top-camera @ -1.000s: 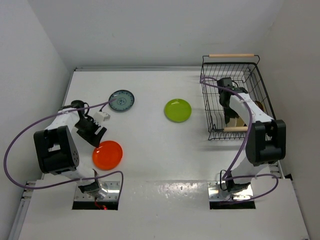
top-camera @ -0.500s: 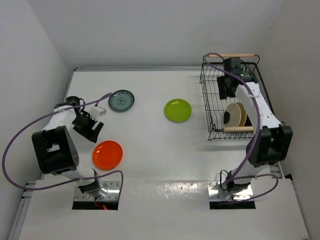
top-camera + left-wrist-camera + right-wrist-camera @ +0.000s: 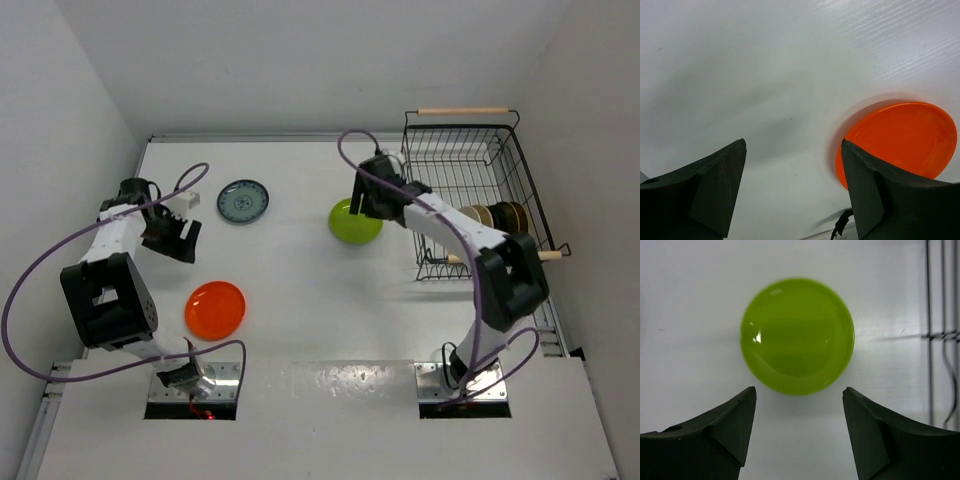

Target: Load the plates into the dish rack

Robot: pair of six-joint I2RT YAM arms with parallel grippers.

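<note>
A lime green plate [image 3: 350, 228] [image 3: 797, 335] lies flat mid-table, left of the dish rack [image 3: 460, 127]. My right gripper [image 3: 364, 203] [image 3: 799, 389] hovers above its near rim, open, nothing between the fingers. Several plates [image 3: 497, 215] stand on edge inside the rack. An orange-red plate [image 3: 215, 309] [image 3: 900, 142] lies at the near left. My left gripper [image 3: 178, 240] [image 3: 794, 142] is open over bare table beside it, with the plate behind its right finger. A teal patterned plate [image 3: 243, 201] sits at the far left.
White walls close in on the table [image 3: 300, 290] at the left, back and right. The right arm [image 3: 450, 225] stretches across the rack's left wall. A purple cable [image 3: 60, 260] loops around the left arm.
My right gripper has left the dish rack, opened, and swung left to the lime green plate. My left gripper drifted up and forward, away from the orange-red plate.
</note>
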